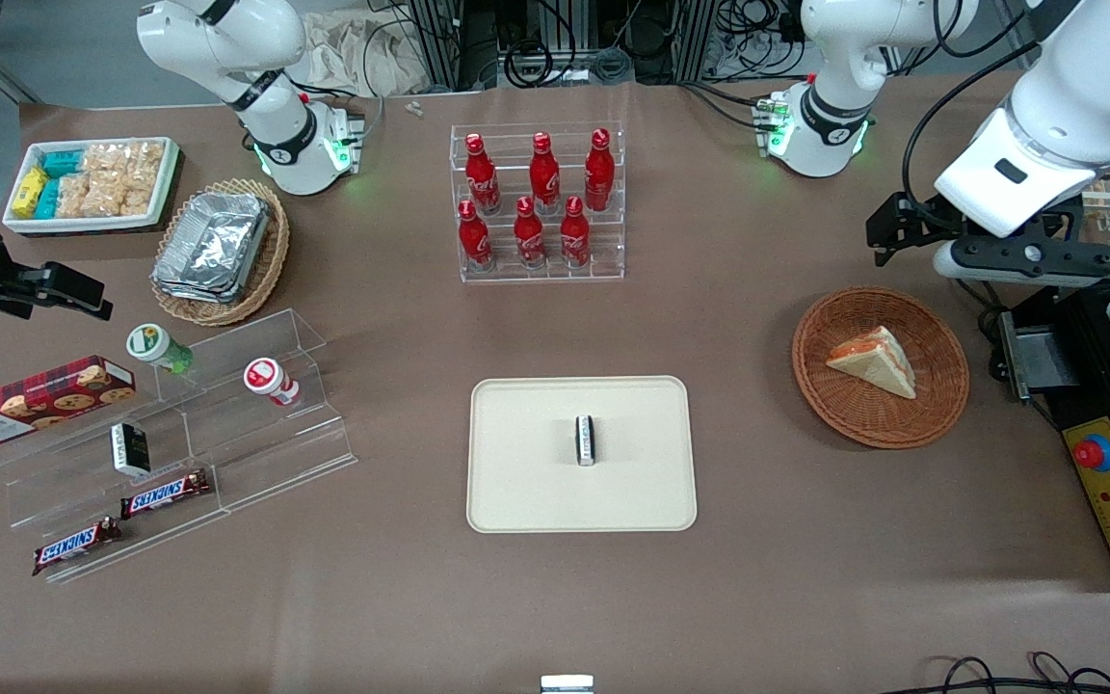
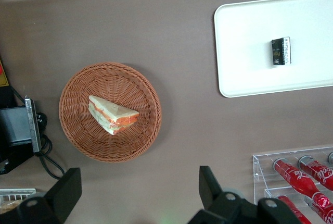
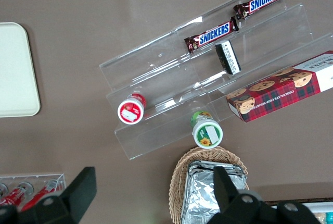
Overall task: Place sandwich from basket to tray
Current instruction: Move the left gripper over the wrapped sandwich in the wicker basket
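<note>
The working arm reaches in high, its pincer (image 2: 138, 195) spread wide and empty above the table (image 1: 767, 578), farther from the front camera than the basket (image 1: 940, 386). One sandwich (image 1: 875, 361) lies in that basket. One tray (image 1: 516, 482) carries one small dark packet (image 1: 586, 440); the wrist view shows its label face.

- The gripper (image 2: 138, 193) hangs high over bare table just beside the basket (image 1: 940, 405), fingers spread wide.
- Nothing stands above the sandwich (image 1: 873, 360).
- Open tabletop runs from basket to tray (image 1: 516, 482).
- A small dark packet (image 1: 586, 440) sits at the tray's centre.
</note>
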`<action>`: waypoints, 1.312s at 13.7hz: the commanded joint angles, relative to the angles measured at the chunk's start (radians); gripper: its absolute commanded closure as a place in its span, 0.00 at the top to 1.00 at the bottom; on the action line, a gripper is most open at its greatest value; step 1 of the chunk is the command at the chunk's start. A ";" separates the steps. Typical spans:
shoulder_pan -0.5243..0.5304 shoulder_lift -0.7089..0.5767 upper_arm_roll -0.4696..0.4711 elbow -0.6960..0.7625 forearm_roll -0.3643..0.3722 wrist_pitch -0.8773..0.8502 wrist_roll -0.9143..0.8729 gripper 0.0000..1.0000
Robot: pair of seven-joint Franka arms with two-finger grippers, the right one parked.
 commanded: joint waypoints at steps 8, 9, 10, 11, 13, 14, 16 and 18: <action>0.001 -0.019 0.005 -0.014 0.006 -0.030 -0.023 1.00; 0.006 -0.021 0.006 -0.016 0.009 -0.034 -0.048 1.00; 0.007 -0.024 0.013 -0.018 0.009 -0.036 -0.111 1.00; 0.007 -0.024 0.017 -0.021 0.008 -0.036 -0.209 1.00; 0.007 -0.029 0.019 -0.066 0.009 -0.036 -0.390 1.00; 0.009 -0.047 0.020 -0.103 0.009 -0.034 -0.403 1.00; 0.009 -0.107 0.063 -0.203 0.008 0.002 -0.412 1.00; 0.010 -0.191 0.088 -0.345 0.006 0.094 -0.431 1.00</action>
